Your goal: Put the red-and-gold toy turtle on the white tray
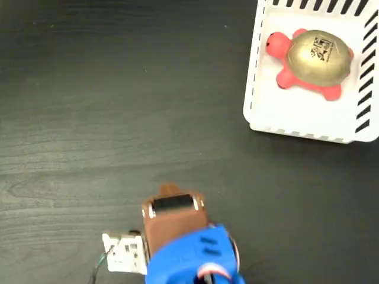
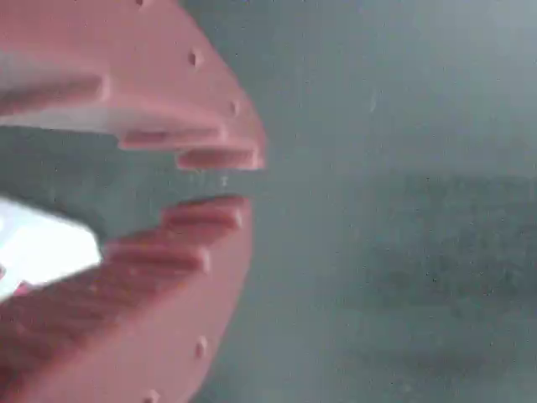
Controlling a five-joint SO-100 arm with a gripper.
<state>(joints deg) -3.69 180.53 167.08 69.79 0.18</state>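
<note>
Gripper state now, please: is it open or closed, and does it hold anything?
Gripper: jaws slightly open with a narrow gap at the tips, holding nothing. The red-and-gold toy turtle lies on the white tray, away from the arm.

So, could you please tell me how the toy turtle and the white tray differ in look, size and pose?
The red-and-gold toy turtle is rounded, with a coral-red body and shiny gold domed shell; the white tray is flat, rectangular and white, with open slots along its edges. The tray is far larger than the turtle. The turtle lies inside the tray, while the tray rests directly on the dark table. Both sit well away from the gripper.
</note>
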